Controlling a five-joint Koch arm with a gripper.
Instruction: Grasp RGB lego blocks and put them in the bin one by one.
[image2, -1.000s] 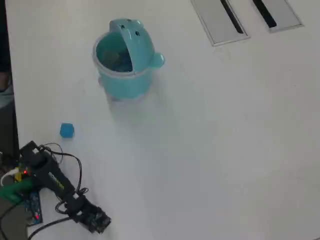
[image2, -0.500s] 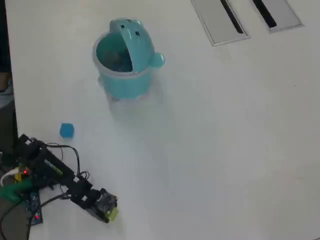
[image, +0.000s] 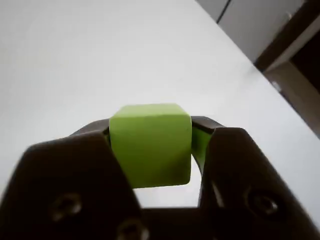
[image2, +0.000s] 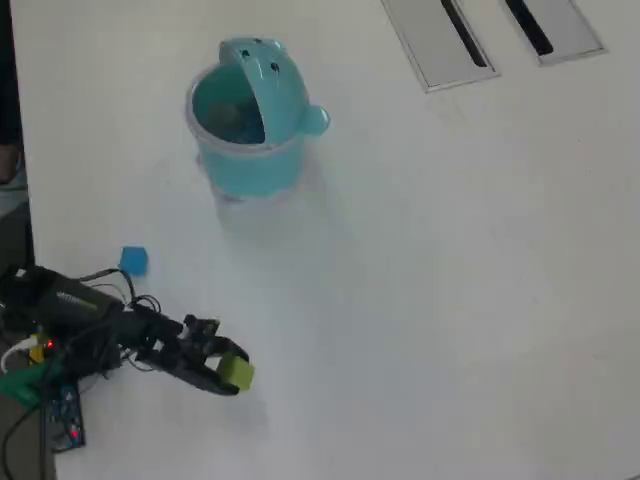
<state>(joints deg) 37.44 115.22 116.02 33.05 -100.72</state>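
One blue block (image2: 133, 260) beside arm, bin (image2: 250, 165) well apart.

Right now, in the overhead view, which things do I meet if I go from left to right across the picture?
Blue block → hand holding the yellow-green block → bin → grey slotted panels.

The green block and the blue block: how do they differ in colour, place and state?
The green block is yellow-green; the blue block is blue. The green block is clamped in the gripper, while the blue block lies free on the white table. In the overhead view the blue block lies further left, nearer the table edge. Both are small cube-like blocks, outside the bin.
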